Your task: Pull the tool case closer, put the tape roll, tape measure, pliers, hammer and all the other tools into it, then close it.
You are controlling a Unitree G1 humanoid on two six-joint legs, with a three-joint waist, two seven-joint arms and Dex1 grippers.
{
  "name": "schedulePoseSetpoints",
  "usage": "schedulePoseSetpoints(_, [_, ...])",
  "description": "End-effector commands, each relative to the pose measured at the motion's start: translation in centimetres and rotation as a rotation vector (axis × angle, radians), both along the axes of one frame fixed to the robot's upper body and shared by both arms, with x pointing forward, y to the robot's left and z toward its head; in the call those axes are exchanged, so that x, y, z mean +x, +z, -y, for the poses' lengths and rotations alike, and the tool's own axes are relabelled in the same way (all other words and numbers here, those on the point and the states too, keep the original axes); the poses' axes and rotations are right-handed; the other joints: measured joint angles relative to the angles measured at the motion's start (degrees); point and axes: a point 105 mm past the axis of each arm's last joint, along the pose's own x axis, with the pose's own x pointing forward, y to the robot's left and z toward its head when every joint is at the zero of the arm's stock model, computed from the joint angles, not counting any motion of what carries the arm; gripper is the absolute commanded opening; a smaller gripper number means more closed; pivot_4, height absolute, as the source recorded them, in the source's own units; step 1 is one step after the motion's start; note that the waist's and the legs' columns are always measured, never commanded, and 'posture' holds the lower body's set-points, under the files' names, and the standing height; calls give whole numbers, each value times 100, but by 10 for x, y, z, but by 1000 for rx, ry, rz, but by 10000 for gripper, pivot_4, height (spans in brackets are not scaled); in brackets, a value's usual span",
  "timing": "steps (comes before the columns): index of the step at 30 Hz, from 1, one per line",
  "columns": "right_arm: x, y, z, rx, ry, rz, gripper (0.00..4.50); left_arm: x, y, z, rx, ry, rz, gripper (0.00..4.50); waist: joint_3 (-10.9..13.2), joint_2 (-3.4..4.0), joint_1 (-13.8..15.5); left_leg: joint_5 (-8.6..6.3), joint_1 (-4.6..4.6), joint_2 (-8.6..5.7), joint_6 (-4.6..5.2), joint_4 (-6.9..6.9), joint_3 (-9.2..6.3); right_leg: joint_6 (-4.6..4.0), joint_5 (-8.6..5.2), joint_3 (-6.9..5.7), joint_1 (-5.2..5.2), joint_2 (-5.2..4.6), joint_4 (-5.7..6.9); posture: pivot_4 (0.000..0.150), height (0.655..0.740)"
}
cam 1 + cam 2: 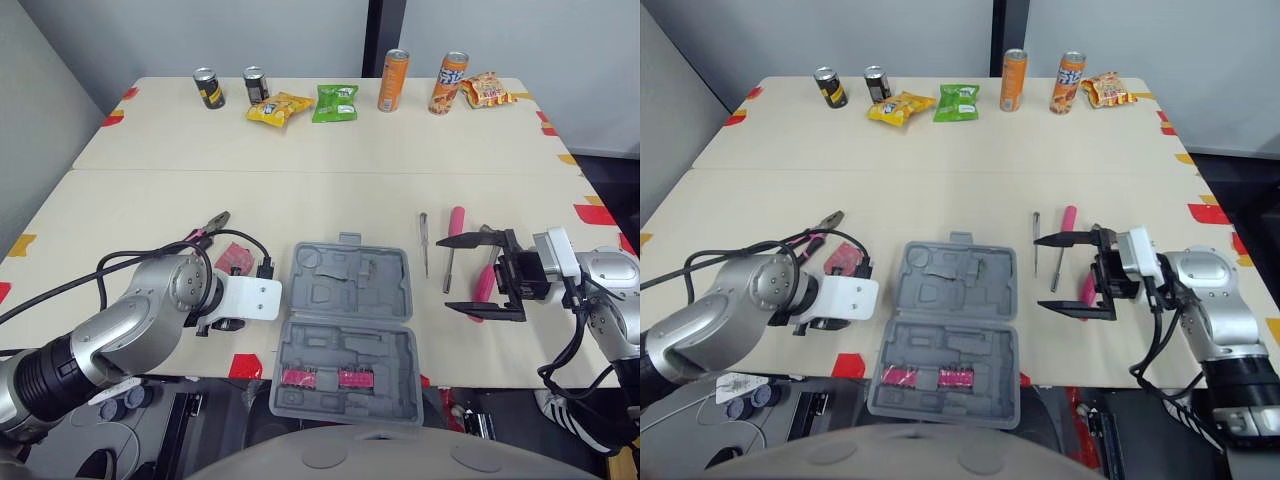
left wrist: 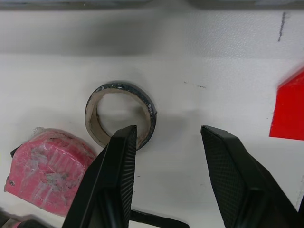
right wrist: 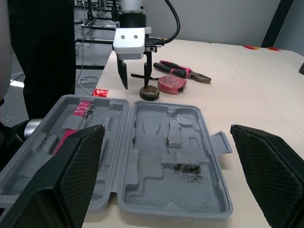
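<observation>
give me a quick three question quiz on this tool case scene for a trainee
1. True or false: the tool case lies open.
2. Which item is nearest the left tool? A) tape roll B) pliers C) hammer
3. How many cans stand along the far side of the table?

Key: 1 true; 2 A; 3 four

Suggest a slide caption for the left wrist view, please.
Open left gripper poised over the tape roll, with the pink tape measure beside it.
</observation>
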Motion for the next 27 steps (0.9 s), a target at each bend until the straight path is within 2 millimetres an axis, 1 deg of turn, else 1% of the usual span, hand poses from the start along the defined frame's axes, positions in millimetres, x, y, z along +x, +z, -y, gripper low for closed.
schedulePoseSetpoints(1, [-3, 7, 3, -2, 20, 32, 45000, 5, 6, -1, 8, 2, 35, 22634, 0, 0, 2, 0, 0, 0, 0, 0, 0, 0, 0, 0, 0, 0, 0, 1500, 7400])
schedulePoseSetpoints(7, [-4, 7, 3, 0, 21, 33, 45000, 5, -2, -1, 9, 8, 18, 22634, 0, 0, 1, 0, 0, 0, 0, 0, 0, 0, 0, 1, 0, 0, 0, 1500, 7400])
schedulePoseSetpoints(10, [-4, 7, 4, 0, 20, 33, 45000, 9, -2, 2, -1, 13, 26, 14962, 0, 0, 5, 0, 0, 0, 0, 0, 0, 0, 0, 0, 0, 0, 1, 1500, 7400])
schedulePoseSetpoints(14, [-4, 7, 3, 1, 20, 34, 45000, 10, 0, 3, 1, 11, 23, 564, 0, 0, -3, 0, 0, 0, 0, 0, 0, 0, 0, 1, 0, 0, 1, 1500, 7400])
schedulePoseSetpoints(19, [-4, 8, 1, 3, 24, 36, 45000, 11, 4, 4, -4, 10, 30, 219, 0, 0, 0, 0, 0, 0, 0, 0, 0, 0, 0, 1, 0, 0, 1, 1500, 7400])
schedulePoseSetpoints(21, [-3, 9, 0, 3, 25, 36, 45000, 9, 9, 6, -19, 13, 21, 219, 0, 0, -3, 0, 0, 1, 0, 0, 0, 0, 0, 1, 0, 0, 1, 1500, 7400])
schedulePoseSetpoints(23, [-3, 9, 0, 4, 27, 36, 45000, 7, 17, 7, -34, 14, 5, 219, 0, 0, -3, 0, 0, 1, 0, 0, 0, 0, 0, 0, 0, 0, 1, 1500, 7400])
schedulePoseSetpoints(25, [-3, 9, 0, 5, 27, 33, 45000, 6, 28, 15, -101, 31, -6, 219, 0, 0, 1, 0, 1, 2, 0, 0, 0, 0, 0, 0, 0, 0, 1, 1500, 7400])
schedulePoseSetpoints(27, [-3, 9, 1, 5, 27, 29, 45000, 11, 40, 23, -164, 32, 7, 219, 0, 0, 3, 0, 1, 1, 0, 0, 0, 0, 0, 0, 0, 0, 1, 1500, 7400])
